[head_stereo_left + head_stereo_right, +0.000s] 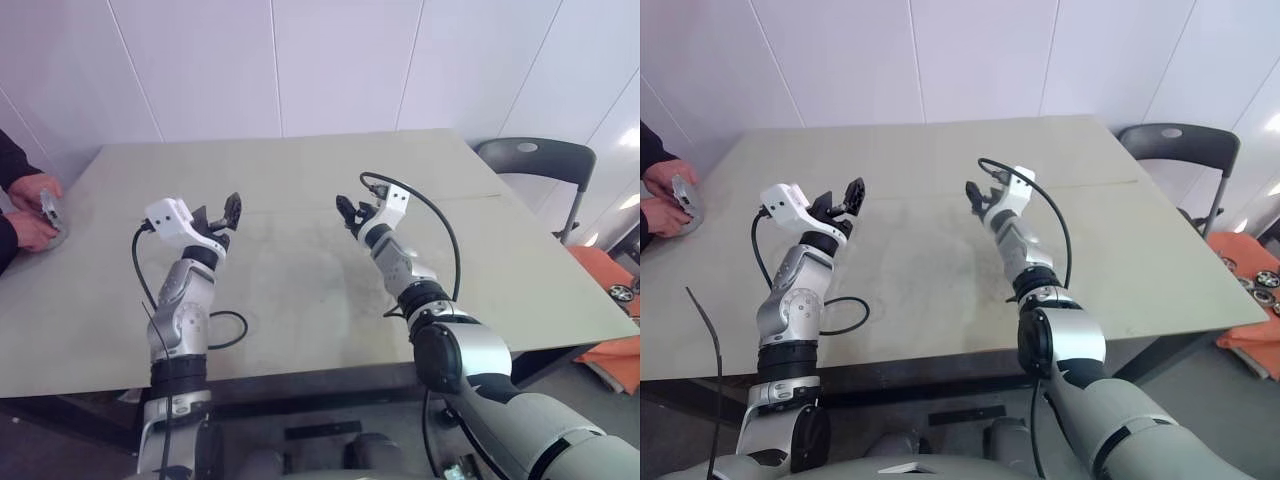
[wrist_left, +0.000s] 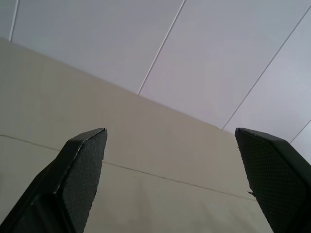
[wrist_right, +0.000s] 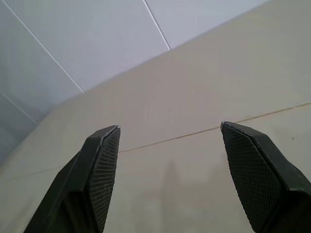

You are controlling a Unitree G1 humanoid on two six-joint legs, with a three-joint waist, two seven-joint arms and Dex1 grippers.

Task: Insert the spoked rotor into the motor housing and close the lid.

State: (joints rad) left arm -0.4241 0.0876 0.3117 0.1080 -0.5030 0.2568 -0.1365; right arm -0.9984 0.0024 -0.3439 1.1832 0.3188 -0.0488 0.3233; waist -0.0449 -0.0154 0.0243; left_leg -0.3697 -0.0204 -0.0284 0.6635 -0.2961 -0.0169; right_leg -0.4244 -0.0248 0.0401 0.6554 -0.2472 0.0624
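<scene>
motor housing [image 1: 685, 205]: grey round part being held in a person's hands [image 1: 662, 200] at the worktop [image 1: 300, 260] far left edge | left gripper [image 1: 222, 212]: hovering above worktop, fingers spread wide, empty | right gripper [image 3: 167, 160]: hovering mid-worktop, fingers standing apart, empty

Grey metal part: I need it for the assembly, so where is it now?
The grey metal part is at the table's left edge in the head views, held in a person's hands, far left of the left claw.
</scene>
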